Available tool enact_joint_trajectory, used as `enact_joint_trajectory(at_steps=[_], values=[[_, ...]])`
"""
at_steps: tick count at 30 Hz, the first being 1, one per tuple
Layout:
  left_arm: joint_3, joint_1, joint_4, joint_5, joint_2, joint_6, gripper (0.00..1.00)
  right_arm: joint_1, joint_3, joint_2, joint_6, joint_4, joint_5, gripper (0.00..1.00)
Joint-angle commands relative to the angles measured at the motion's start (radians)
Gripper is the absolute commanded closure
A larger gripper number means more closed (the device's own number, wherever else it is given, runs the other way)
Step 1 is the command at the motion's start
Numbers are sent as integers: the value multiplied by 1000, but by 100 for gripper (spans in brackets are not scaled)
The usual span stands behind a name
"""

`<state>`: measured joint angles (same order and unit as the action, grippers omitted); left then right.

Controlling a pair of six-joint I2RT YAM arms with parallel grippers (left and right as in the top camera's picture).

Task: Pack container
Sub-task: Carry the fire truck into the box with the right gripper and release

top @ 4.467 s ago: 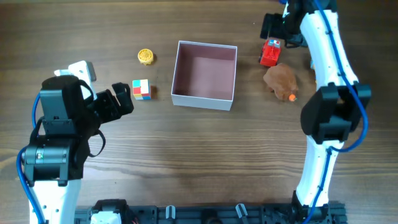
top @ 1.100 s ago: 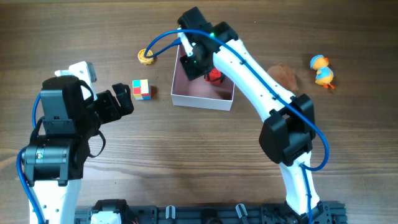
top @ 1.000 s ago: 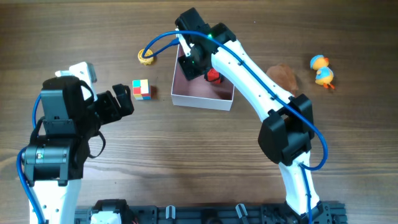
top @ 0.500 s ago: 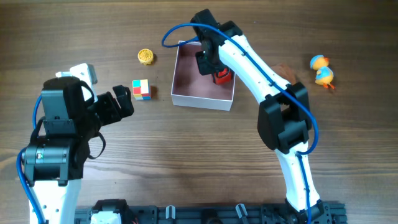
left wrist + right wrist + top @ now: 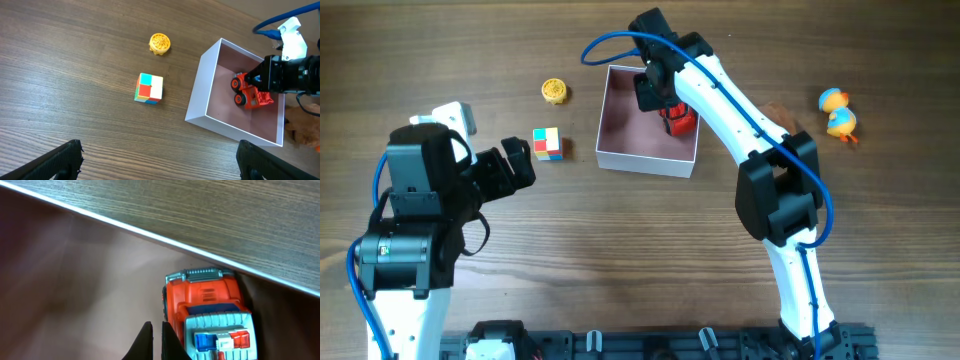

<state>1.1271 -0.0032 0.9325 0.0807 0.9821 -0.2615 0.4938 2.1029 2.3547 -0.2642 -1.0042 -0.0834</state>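
The container [image 5: 645, 161], a white-walled square box with a pink floor, stands at the table's back middle. A red toy truck [image 5: 678, 121] lies inside it against the right wall. My right gripper [image 5: 655, 95] reaches down into the box. In the right wrist view its fingers [image 5: 156, 330] are shut with nothing between them, right beside the truck [image 5: 210, 312] and the container wall [image 5: 125, 227]. My left gripper [image 5: 523, 158] hangs open over bare wood left of the container [image 5: 200, 95], holding nothing; the truck [image 5: 251, 95] shows in its view too.
A multicoloured cube [image 5: 547, 143] lies just left of the container, with a small yellow round toy [image 5: 554, 92] behind it. Right of the box a brown plush [image 5: 782, 115] is partly hidden by the right arm. An orange and blue duck [image 5: 838, 112] sits at the far right.
The right arm has swung from the container's right side into it. The red truck has gone along, from the table into the box. The left arm has not moved.
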Motion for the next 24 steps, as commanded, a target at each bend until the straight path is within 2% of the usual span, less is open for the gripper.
enact_joint_trajectory(at_steps=[1, 5, 9, 12, 16, 18, 22, 24], values=[[19, 8, 0, 16, -2, -9, 0, 2, 16, 29, -23, 16, -69, 96], [19, 8, 0, 16, -2, -9, 0, 1, 16, 32, -134, 16, -187, 96], [19, 8, 0, 16, -2, -9, 0, 1, 16, 32, -130, 13, -188, 96], [19, 8, 0, 16, -2, -8, 0, 0, 16, 32, -183, -6, -216, 96], [19, 8, 0, 16, -2, -8, 0, 0, 18, 31, -30, 20, -26, 96], [19, 8, 0, 16, -2, -8, 0, 0, 19, 14, -21, -7, 0, 96], [19, 8, -1, 16, -2, -8, 0, -3, 19, -148, -28, -58, -14, 96], [20, 8, 0, 16, -8, -8, 0, -32, 19, -295, -100, -74, -96, 95]])
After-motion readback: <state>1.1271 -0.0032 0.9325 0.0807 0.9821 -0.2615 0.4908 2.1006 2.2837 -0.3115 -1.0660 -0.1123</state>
